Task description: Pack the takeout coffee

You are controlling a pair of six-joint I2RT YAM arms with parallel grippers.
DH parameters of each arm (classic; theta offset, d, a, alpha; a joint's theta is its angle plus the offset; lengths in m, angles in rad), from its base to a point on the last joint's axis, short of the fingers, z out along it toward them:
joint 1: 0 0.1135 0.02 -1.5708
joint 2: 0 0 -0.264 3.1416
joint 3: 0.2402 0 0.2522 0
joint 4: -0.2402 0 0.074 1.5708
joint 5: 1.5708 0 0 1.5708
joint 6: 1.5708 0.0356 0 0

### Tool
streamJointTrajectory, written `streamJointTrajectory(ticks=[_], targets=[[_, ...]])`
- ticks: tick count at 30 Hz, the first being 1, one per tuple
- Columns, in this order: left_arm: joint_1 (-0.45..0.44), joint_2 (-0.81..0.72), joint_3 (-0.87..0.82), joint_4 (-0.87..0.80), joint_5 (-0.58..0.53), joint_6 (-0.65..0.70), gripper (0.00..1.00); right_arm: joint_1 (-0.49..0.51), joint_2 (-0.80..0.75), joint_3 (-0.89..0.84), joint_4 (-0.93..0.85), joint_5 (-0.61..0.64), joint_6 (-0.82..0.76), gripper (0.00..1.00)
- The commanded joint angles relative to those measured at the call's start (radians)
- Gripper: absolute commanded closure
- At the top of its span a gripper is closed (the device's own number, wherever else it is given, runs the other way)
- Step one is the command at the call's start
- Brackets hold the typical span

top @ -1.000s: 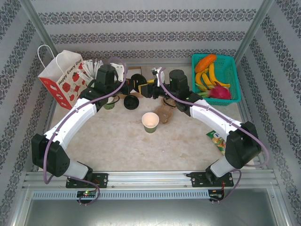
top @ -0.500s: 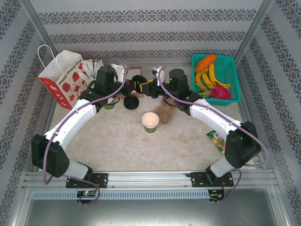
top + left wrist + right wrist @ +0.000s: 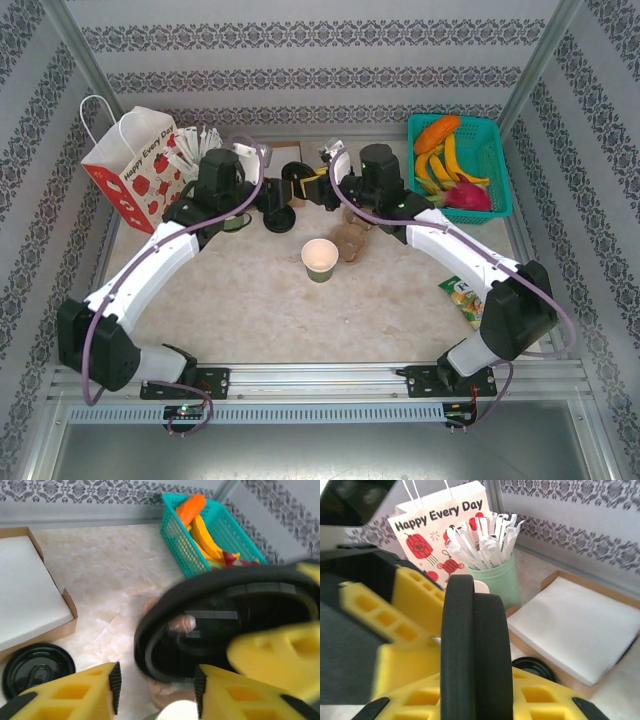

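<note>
The takeout coffee's green-sided paper cup [image 3: 320,260] stands open-topped mid-table, its cream rim [image 3: 175,712] showing just below my left fingers. A round black lid [image 3: 293,182] hangs on edge above the table's back, between both grippers. My right gripper [image 3: 306,186] is shut on it; in the right wrist view the lid [image 3: 475,655] stands edge-on between the yellow fingers of that gripper [image 3: 477,700]. My left gripper [image 3: 268,192] is open: in its wrist view the gripper's [image 3: 157,690] pads stand apart just short of the lid [image 3: 210,630].
The red-and-white paper bag [image 3: 130,165] stands back left, beside a pale green cup of wrapped sticks [image 3: 492,580]. A box of white napkins [image 3: 575,625] and another black lid [image 3: 35,667] lie behind. A teal fruit basket [image 3: 460,165] sits back right.
The lid has passed from my left gripper to my right. The left jaws opened and let it go; the right jaws closed on it. Both grippers moved slightly, staying at the same height.
</note>
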State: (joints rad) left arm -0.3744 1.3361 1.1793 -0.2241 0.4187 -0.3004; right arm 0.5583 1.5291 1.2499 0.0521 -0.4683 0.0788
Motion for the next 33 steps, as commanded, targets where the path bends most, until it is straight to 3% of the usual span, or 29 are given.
streamJointTrajectory(ticks=[1, 6, 10, 13, 22, 27, 30, 33], targets=[[0.037, -0.105, -0.067, 0.054, 0.061, 0.001, 0.41, -0.009, -0.072, 0.061, -0.105, 0.105, -0.221, 0.85], [0.126, -0.246, -0.171, 0.087, 0.081, -0.094, 0.17, 0.008, -0.139, 0.06, -0.151, 0.197, -0.522, 0.86], [0.167, -0.327, -0.169, 0.036, 0.061, -0.109, 0.0, 0.025, -0.211, -0.013, -0.018, 0.242, -0.75, 0.87], [0.201, -0.348, -0.118, -0.043, 0.041, -0.117, 0.0, 0.037, -0.259, -0.042, 0.043, 0.201, -0.909, 0.87], [0.259, -0.324, 0.066, -0.257, 0.008, -0.152, 0.0, 0.157, -0.236, -0.014, 0.069, 0.295, -1.58, 0.86], [0.263, -0.303, 0.143, -0.359, 0.058, -0.08, 0.0, 0.181, -0.239, -0.062, 0.099, 0.292, -1.815, 0.87], [0.262, -0.24, 0.235, -0.509, 0.033, -0.029, 0.0, 0.19, -0.239, -0.097, 0.13, 0.281, -1.95, 0.87], [0.263, -0.185, 0.294, -0.598, 0.084, 0.015, 0.0, 0.192, -0.236, -0.113, 0.143, 0.259, -2.067, 0.87]])
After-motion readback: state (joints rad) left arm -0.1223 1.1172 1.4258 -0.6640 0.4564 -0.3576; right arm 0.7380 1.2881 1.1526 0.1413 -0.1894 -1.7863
